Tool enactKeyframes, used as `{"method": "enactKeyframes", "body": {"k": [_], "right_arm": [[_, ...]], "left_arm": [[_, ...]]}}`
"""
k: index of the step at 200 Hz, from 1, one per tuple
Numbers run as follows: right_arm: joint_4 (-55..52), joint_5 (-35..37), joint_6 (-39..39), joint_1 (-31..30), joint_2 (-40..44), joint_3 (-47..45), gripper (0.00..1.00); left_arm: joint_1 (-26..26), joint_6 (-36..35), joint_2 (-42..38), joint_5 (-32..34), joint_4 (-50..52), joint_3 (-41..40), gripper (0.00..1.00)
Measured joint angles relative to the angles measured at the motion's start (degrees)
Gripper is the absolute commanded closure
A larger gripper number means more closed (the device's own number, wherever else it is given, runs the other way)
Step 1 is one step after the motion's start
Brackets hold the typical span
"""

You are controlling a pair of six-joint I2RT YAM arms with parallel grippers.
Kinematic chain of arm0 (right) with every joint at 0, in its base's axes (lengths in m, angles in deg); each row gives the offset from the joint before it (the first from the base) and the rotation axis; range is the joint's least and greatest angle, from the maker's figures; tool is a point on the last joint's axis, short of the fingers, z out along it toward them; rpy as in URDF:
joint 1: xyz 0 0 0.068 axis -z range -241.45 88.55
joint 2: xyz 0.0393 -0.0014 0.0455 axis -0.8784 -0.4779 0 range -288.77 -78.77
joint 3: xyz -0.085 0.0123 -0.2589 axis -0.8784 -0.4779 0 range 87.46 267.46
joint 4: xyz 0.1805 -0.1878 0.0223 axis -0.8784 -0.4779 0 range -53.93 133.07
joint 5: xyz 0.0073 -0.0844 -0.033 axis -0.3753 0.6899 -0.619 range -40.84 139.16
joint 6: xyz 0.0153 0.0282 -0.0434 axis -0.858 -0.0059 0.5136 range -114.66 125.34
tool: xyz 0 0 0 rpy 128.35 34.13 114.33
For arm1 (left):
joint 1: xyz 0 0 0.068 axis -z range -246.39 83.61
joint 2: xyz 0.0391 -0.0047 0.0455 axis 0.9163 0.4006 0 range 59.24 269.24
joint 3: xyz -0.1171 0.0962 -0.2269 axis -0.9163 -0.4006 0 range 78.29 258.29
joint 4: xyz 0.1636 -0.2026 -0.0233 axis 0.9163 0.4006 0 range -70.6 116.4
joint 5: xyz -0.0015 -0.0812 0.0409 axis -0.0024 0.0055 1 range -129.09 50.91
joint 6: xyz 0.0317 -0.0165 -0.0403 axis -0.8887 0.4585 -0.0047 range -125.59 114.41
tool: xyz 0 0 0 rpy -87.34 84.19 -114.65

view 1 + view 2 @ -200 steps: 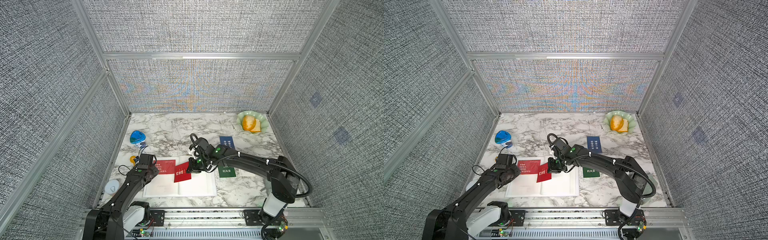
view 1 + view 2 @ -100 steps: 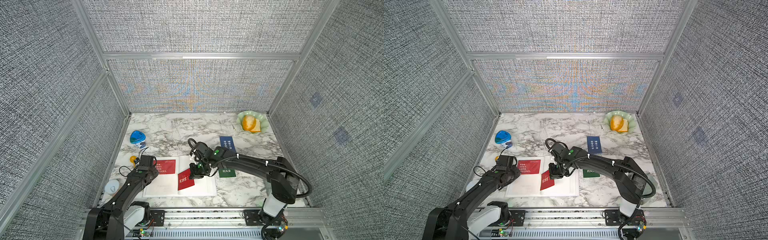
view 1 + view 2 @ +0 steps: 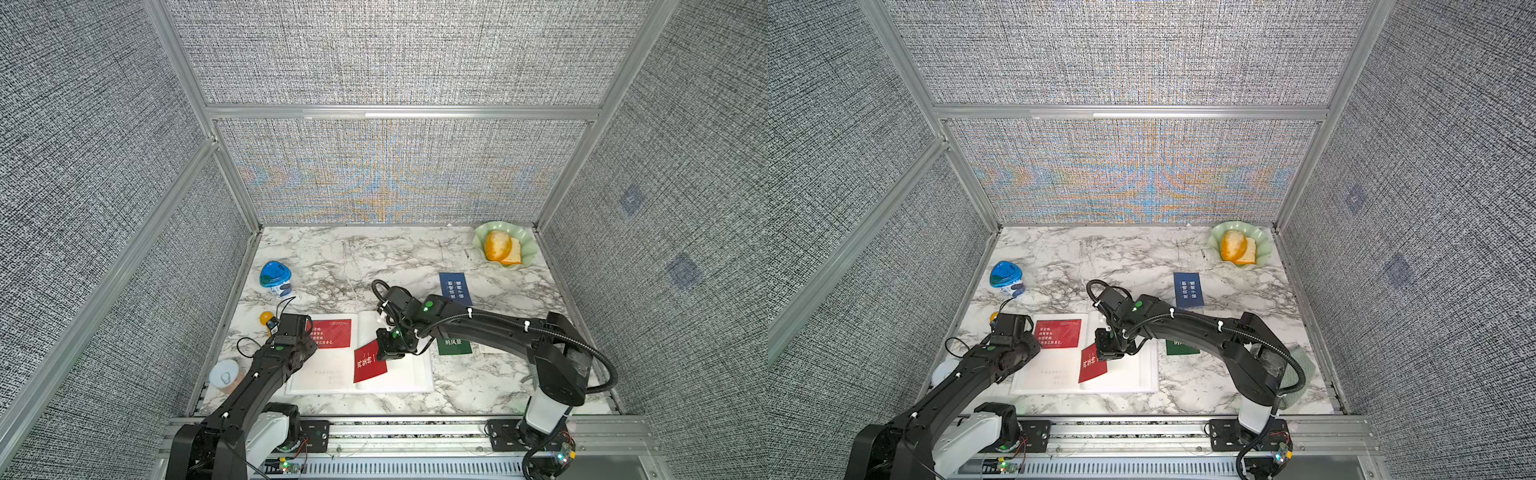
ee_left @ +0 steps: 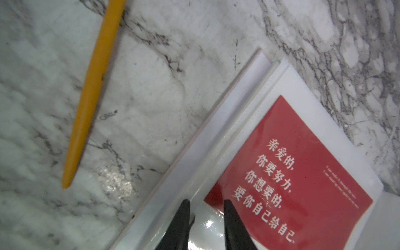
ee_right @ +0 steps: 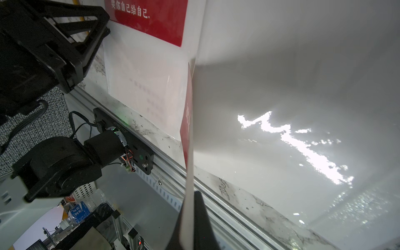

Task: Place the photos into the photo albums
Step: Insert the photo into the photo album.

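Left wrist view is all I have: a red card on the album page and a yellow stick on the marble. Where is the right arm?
Observer: The right gripper is shut on a second red card, holding it tilted over the open album near the spine.
Operator: Any cards lying off the album?
Observer: A blue card lies flat on the marble beyond the album's far right corner.
Operator: Just that one?
Observer: No, a green card lies beside the album's right edge, partly hidden under the right arm.
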Motion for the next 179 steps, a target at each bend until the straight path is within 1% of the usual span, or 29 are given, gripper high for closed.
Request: {"method": "enactKeyframes", "body": {"k": [63,128,179], "right_arm": [[1.1,1.2,-2.1,-0.3,0.2,-2.2,1.00],[3.4,2.0,-4.4,-0.4,1.1,-4.4,1.00],[4.4,1.4,-4.7,-0.6,-0.8,-4.0,1.00]], "left_arm": [[0.0,0.2,-2.0,-0.3,0.2,-0.6,0.70],[0.0,0.0,-1.5,-0.5,0.2,-0.7,0.70],[0.0,0.0,-1.7,-0.7,0.0,-0.8,0.70]]}}
